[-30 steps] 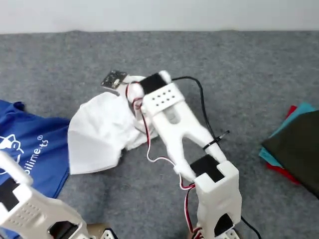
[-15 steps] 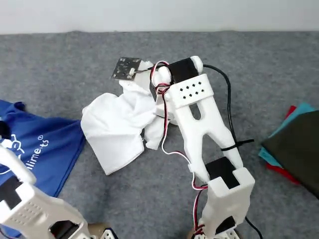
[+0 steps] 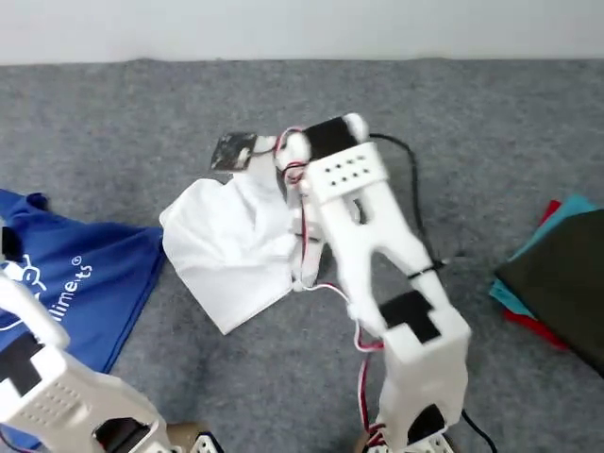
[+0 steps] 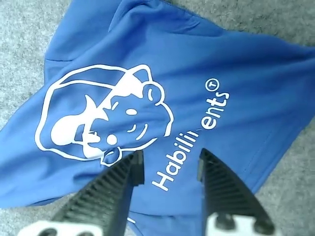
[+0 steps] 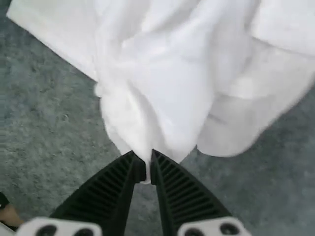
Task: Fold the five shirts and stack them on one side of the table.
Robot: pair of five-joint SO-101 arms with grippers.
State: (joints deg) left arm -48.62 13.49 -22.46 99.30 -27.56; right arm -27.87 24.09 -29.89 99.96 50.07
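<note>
A crumpled white shirt [image 3: 231, 245] lies on the grey table left of centre. My right gripper [image 5: 147, 166] is shut on a bunched fold of the white shirt [image 5: 162, 83], and the cloth hangs from the fingertips. The right arm [image 3: 363, 217] stretches from the front edge to the shirt's far side. A blue shirt [image 3: 80, 274] with a white print lies spread at the left. My left gripper [image 4: 170, 161] hovers open just above the blue shirt [image 4: 147, 59], its fingers on either side of the white lettering. The left arm [image 3: 52, 392] sits at the front left corner.
A stack of folded shirts [image 3: 562, 278], dark on top with teal and red edges below, rests at the right edge. Bare grey carpet [image 3: 491, 142] covers the back and the room between arm and stack. A white wall [image 3: 302, 28] bounds the far side.
My right arm has swung right and farther back with the white shirt in its grip, dragging the cloth away from the blue shirt. The left arm has barely shifted.
</note>
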